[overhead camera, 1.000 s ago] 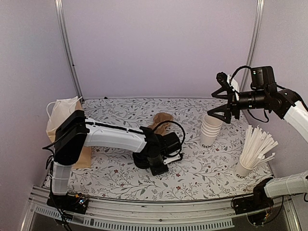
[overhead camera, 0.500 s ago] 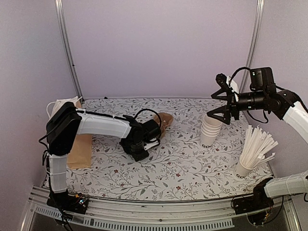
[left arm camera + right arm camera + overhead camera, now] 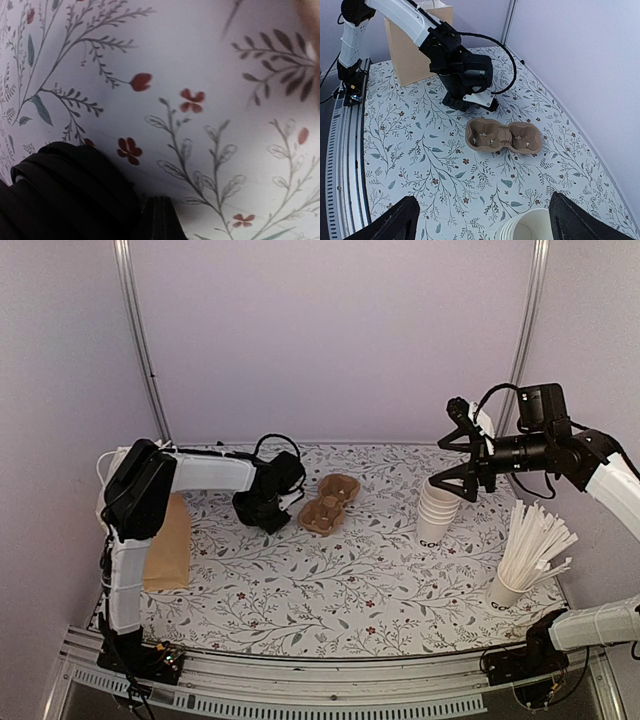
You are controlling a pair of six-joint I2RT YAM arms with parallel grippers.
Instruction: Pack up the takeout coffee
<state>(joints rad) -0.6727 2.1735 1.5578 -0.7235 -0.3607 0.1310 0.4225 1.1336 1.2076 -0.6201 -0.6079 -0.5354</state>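
Cup carrier (image 3: 332, 503) flat, wells up, long axis near-left to far-right

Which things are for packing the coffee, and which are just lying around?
Probably for the job: cardboard cup carrier, brown paper bag, stack of lidless cups.
Just lying about: cup of white straws.

One brown paper bag (image 3: 165, 545), one cardboard cup carrier (image 3: 331, 503) with two wells, one stack of white cups (image 3: 438, 512), and one holder cup (image 3: 505, 592) crammed with white straws (image 3: 535, 540), too many to count.
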